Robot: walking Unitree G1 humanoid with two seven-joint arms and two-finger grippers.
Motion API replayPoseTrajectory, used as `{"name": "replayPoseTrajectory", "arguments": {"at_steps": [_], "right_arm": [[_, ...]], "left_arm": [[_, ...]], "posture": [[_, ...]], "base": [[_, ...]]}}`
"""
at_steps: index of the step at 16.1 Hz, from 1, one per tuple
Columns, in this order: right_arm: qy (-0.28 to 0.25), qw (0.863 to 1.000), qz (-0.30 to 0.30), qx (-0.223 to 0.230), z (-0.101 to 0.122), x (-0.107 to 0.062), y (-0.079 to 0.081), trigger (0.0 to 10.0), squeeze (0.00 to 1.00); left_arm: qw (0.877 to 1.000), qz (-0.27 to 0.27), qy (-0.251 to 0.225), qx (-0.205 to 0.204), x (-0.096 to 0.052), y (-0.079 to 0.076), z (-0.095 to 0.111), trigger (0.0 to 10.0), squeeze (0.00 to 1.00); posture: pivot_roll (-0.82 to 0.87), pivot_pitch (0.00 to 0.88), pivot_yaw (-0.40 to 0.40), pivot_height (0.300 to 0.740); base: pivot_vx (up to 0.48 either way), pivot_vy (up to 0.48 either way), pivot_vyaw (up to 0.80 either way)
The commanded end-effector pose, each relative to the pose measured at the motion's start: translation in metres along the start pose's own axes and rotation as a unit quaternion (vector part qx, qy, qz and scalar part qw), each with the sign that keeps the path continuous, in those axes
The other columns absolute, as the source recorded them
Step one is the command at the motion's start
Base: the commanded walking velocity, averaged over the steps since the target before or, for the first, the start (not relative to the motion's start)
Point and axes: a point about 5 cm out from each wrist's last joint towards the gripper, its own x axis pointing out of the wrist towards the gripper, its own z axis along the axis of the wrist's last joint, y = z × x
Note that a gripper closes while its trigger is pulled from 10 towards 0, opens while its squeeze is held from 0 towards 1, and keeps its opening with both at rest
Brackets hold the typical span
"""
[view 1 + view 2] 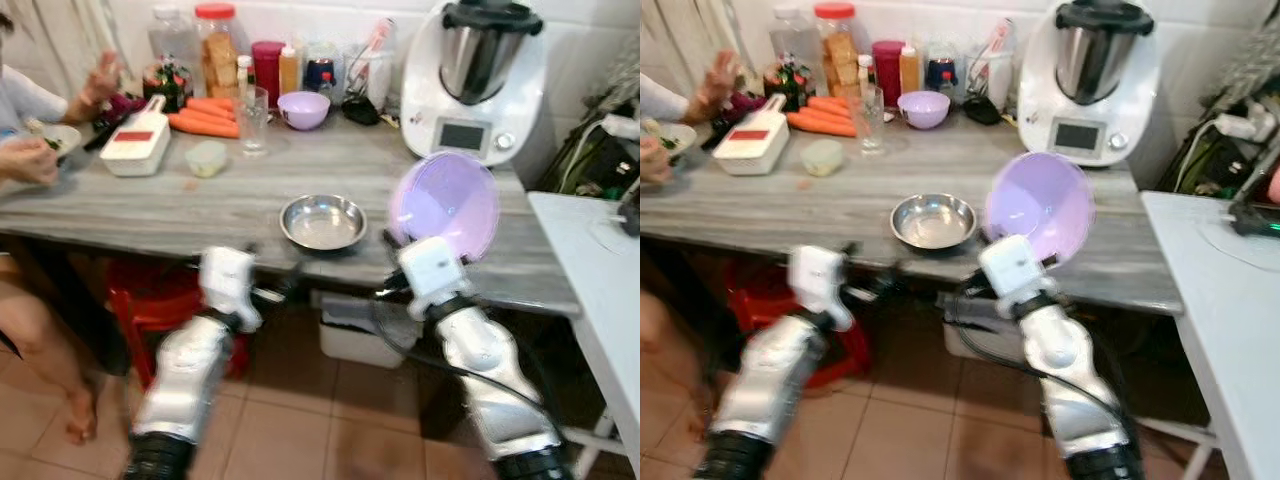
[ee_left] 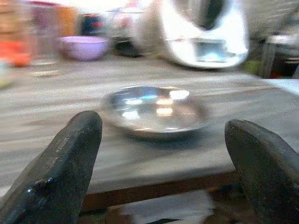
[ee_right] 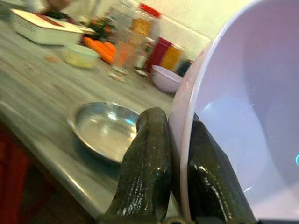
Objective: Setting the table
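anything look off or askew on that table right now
Nothing is spilled or broken. The one odd thing is the purple bowl: the right gripper pinches its rim and holds it tipped on edge above the table, beside the steel dish, which sits flat near the front edge.

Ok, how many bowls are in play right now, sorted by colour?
Purple: 2, one held on its rim by the right end effector, one at the back of the table.
Steel: 1.
Clear: 1.
White: 1.
Total: 5.
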Motion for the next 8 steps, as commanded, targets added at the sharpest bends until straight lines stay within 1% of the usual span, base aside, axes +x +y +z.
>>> {"name": "replayPoseTrajectory", "arguments": {"at_steps": [1,2,3,6,8], "right_arm": [[-0.010,1.000,-0.021,-0.011,0.005,-0.002,-0.009,10.0,0.00],[0.001,0.998,-0.062,0.008,0.004,-0.009,-0.013,10.0,0.00],[0.008,0.997,-0.081,0.015,0.003,-0.013,-0.016,10.0,0.00],[0.030,0.995,-0.095,0.031,-0.006,-0.031,-0.015,10.0,0.00],[0.035,0.995,-0.092,0.032,-0.007,-0.036,-0.014,10.0,0.00]], "left_arm": [[1.000,0.002,-0.012,0.008,0.002,-0.001,0.007,10.0,0.00],[1.000,0.014,-0.011,0.015,-0.009,0.003,0.007,10.0,0.00],[1.000,0.021,-0.010,0.018,-0.014,0.004,0.006,10.0,0.00],[0.998,0.053,0.002,0.030,-0.033,0.011,0.001,10.0,0.00],[0.998,0.059,0.008,0.032,-0.039,0.011,0.000,10.0,0.00]], "posture": [[-0.03,0.010,-0.026,0.740],[-0.02,0.008,-0.030,0.740],[-0.01,0.008,-0.034,0.740],[0.00,0.014,-0.038,0.740],[0.00,0.014,-0.038,0.740]], "base": [[0.337,0.000,0.00],[0.334,0.000,0.00],[0.334,0.000,0.00],[0.330,0.000,0.00],[0.321,0.000,0.00]]}}
